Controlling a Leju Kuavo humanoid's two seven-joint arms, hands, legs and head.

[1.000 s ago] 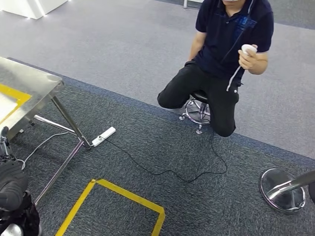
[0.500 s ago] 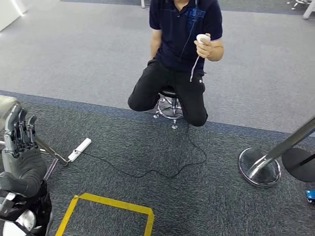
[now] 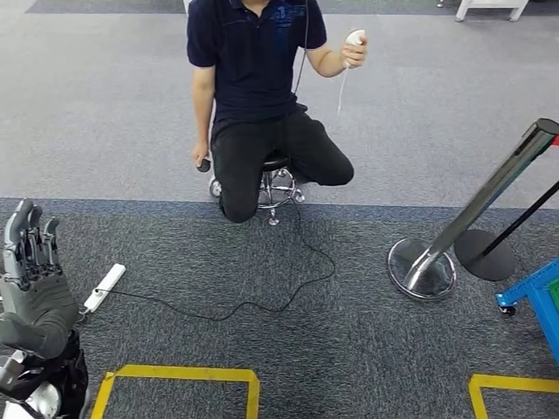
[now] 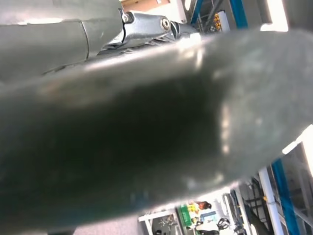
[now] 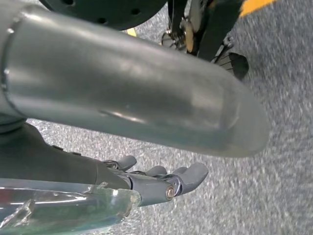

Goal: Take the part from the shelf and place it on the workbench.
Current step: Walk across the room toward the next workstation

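My left hand (image 3: 33, 284) is raised at the lower left of the head view, fingers pointing up and apart, holding nothing. In the left wrist view its thick grey thumb (image 4: 147, 132) blurs across the picture, with blue shelf uprights (image 4: 236, 10) far behind it. My right hand (image 5: 147, 181) hangs over grey carpet, its dark fingers (image 5: 184, 177) stretched out and empty. A blue frame (image 3: 537, 301) with a green patch enters at the right edge of the head view; I cannot tell whether it is the shelf.
A person (image 3: 257, 78) sits on a low wheeled stool (image 3: 277, 183) ahead, holding a white controller (image 3: 355, 37). A power strip (image 3: 106, 286) and black cable (image 3: 264, 301) lie on the carpet. A leaning chrome post with round base (image 3: 422, 266) stands right. Yellow tape outlines (image 3: 178, 375) mark the floor.
The whole view has swung to the right: the steel table has left the picture and the person has shifted left. My left hand rose into view. The blue frame and second base appeared.
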